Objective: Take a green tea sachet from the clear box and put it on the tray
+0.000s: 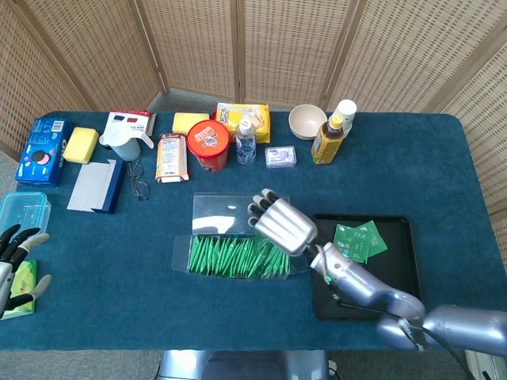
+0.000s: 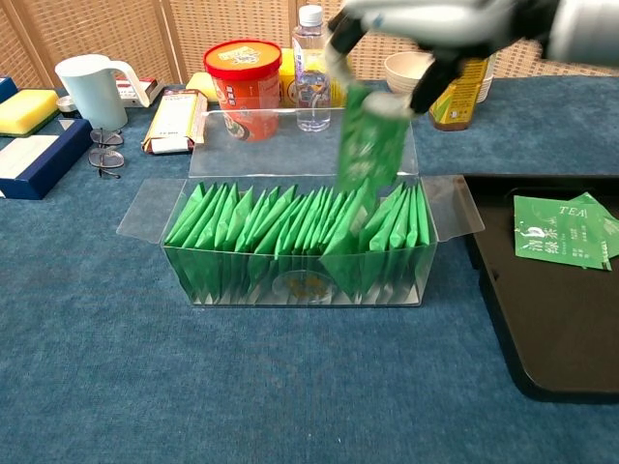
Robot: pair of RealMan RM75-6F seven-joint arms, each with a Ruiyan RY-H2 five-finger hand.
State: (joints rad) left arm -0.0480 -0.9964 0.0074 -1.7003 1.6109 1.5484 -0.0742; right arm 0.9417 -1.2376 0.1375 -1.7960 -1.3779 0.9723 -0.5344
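The clear box (image 2: 147, 207) stands open mid-table, packed with several upright green tea sachets (image 2: 280, 227). My right hand (image 2: 432, 21) is raised above the box's right part and pinches one green sachet (image 2: 371, 145), which hangs just clear of the row. From the head view the right hand (image 1: 282, 225) sits over the box (image 1: 238, 209), left of the black tray (image 1: 384, 275). The tray (image 2: 546, 333) carries two or three green sachets (image 2: 564, 232). My left hand (image 1: 14, 252) is held open above the table's left edge, holding nothing.
Along the far side stand a red tub (image 2: 242, 70), a water bottle (image 2: 310, 58), a white mug (image 2: 89, 89), glasses (image 2: 104, 155), a bowl (image 1: 307, 121) and a tea bottle (image 1: 328, 138). A blue box (image 1: 43, 150) and a clear container (image 1: 22, 212) lie at the left.
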